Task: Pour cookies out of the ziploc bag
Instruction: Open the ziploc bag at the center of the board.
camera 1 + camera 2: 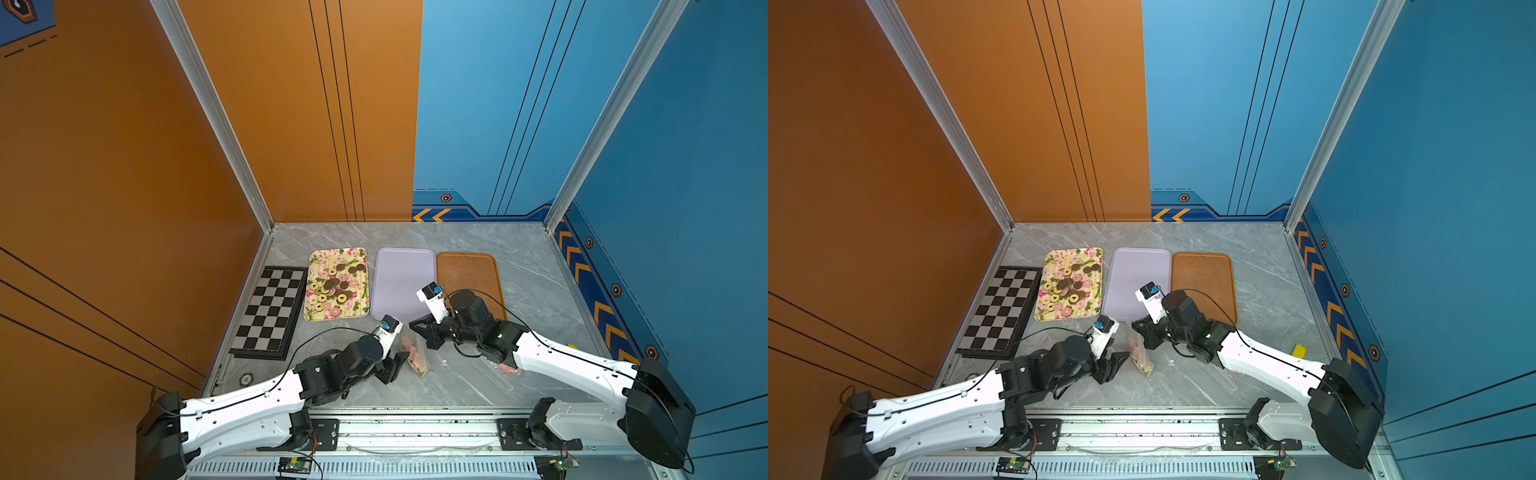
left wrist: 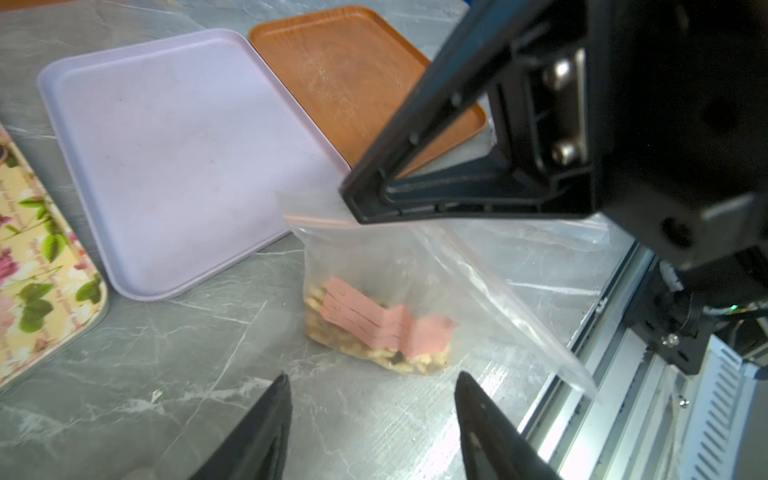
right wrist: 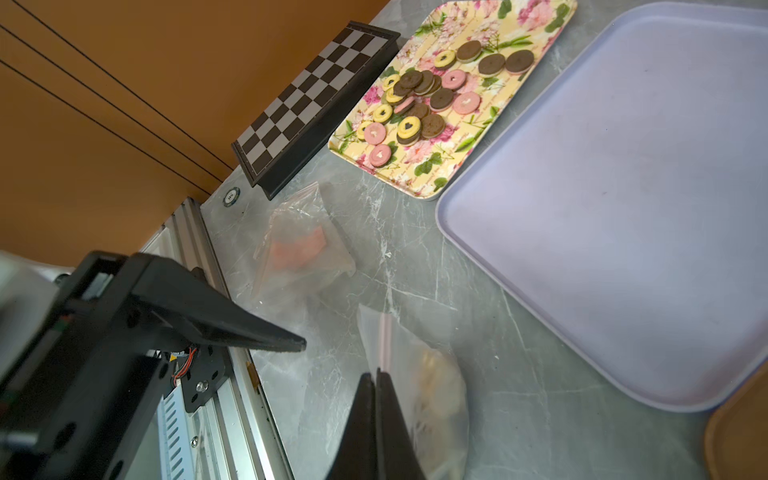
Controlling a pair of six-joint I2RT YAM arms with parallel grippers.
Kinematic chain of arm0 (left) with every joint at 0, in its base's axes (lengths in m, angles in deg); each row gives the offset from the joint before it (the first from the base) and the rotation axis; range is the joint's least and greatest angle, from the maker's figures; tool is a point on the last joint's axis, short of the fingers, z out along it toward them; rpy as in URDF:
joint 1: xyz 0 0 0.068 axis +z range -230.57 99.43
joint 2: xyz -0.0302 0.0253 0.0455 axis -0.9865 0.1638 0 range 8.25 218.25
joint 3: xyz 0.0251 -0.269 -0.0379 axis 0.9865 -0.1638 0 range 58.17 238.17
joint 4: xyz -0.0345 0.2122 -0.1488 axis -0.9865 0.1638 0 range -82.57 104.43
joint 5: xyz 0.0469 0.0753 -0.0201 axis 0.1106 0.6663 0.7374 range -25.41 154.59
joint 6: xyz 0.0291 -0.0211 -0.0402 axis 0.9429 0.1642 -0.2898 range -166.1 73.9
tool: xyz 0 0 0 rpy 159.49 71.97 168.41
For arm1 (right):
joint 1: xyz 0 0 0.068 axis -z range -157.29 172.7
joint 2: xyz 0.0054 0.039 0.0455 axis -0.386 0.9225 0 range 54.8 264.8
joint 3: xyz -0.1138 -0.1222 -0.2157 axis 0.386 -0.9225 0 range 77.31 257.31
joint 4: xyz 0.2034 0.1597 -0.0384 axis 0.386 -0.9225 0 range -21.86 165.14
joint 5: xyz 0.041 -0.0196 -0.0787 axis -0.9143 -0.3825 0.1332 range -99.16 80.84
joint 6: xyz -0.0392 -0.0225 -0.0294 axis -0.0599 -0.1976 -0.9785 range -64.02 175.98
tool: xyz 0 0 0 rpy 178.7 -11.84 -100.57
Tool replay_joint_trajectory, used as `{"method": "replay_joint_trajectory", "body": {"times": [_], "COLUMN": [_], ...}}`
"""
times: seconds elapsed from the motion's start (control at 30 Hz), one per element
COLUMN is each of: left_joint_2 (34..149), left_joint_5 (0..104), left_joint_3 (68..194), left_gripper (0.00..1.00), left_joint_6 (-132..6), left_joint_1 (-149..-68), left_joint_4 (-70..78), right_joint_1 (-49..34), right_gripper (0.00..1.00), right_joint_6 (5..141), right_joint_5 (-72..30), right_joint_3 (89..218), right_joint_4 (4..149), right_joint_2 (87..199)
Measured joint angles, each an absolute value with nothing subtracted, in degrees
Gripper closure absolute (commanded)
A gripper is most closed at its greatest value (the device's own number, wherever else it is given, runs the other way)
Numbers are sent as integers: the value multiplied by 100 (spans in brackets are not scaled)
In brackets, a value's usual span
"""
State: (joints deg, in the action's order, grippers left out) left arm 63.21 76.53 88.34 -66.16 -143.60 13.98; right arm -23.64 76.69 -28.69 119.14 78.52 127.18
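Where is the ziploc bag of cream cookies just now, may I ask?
In both top views the ziploc bag hangs over the table before the lilac tray, beside the open left gripper, its top pinched by the right gripper.

No text, brand or number can be read: script lettering is printed on the floral tray (image 2: 62, 291) but is too blurred to be made out, and only orange arrow chevrons are carried by the chevron strip (image 1: 432, 215) under the blue wall (image 1: 498, 124).
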Motion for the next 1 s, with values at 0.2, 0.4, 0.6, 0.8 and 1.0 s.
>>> {"method": "replay_joint_trajectory", "body": {"times": [0.2,0.4,0.6,0.8,1.0], "left_joint_2": [7483,7956,8111,8124,8277], "left_joint_5": [7151,7072,6971,6665,6311], "left_joint_3": [9107,9464,9464,9461,9461], "left_gripper": [37,38,42,47,48], "left_joint_6": [-6198,-5846,-5615,-5446,-5403], "left_joint_1": [-14270,-14172,-13829,-13647,-13536], "left_joint_4": [957,585,414,301,32], "right_joint_1": [-2227,-2137,-2091,-2060,-2039], "right_gripper": [100,100,100,100,100], "right_joint_6": [7811,7955,8029,8141,8235], "right_joint_5": [-3048,-3258,-3347,-3483,-3514], "right_joint_3": [11739,11671,11643,11579,11557], "right_joint_4": [8147,8376,8396,8531,8553], "right_joint_2": [12864,12851,12792,12790,12779]}}
